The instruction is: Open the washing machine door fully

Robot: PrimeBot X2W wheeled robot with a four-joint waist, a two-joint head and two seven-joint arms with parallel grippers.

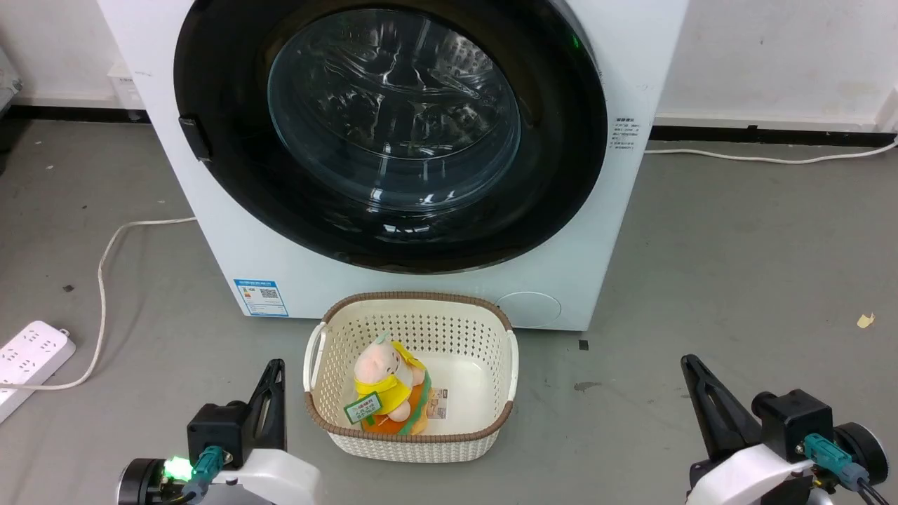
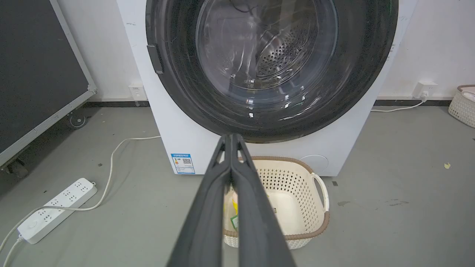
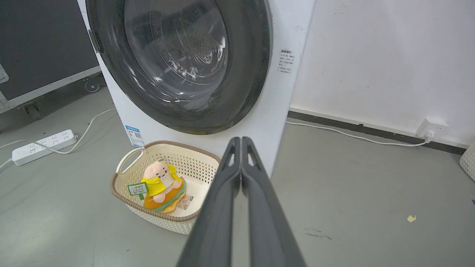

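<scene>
The white washing machine (image 1: 210,210) stands straight ahead on the grey floor. Its round glossy black door (image 1: 568,140) lies flat against the front, with a bulging glass centre (image 1: 393,105) and a small black handle tab (image 1: 195,138) on its left edge. The door (image 2: 371,55) and tab (image 2: 155,58) also appear in the left wrist view, and the door (image 3: 245,66) in the right wrist view. My left gripper (image 1: 276,367) sits low at the lower left, shut and empty. At the lower right my right gripper (image 1: 689,363) is shut and empty too. Both are well short of the machine.
A cream perforated basket (image 1: 491,330) with a plush toy (image 1: 389,386) stands on the floor right before the machine, between my grippers. A white power strip (image 1: 28,358) and its cable (image 1: 105,266) lie at the left. Another cable (image 1: 772,158) runs along the right wall.
</scene>
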